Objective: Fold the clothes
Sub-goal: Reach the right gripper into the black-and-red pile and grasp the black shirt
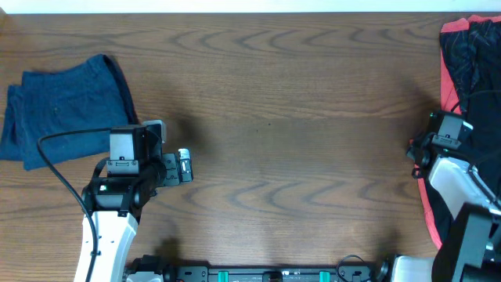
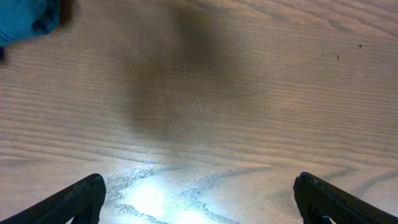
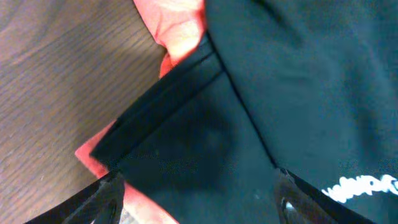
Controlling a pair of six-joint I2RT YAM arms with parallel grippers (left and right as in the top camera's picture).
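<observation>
A brown wood-grain surface (image 1: 297,117) fills the overhead view. At its right edge lies a heap of clothes: a black garment (image 3: 205,149) on top of a red piece (image 3: 177,31), the red showing along the black hem and at one corner. A dark blue garment (image 1: 63,106) lies bunched at the far left, well apart from that heap. The left fingers (image 1: 184,166) hang spread wide over bare wood beside the blue garment, holding nothing. The right fingers (image 1: 416,153) are low over the black cloth near its hem, standing apart with the flat fabric between them; no grip shows. A small white logo (image 3: 367,185) sits on the black cloth beside the right-hand fingertip.
</observation>
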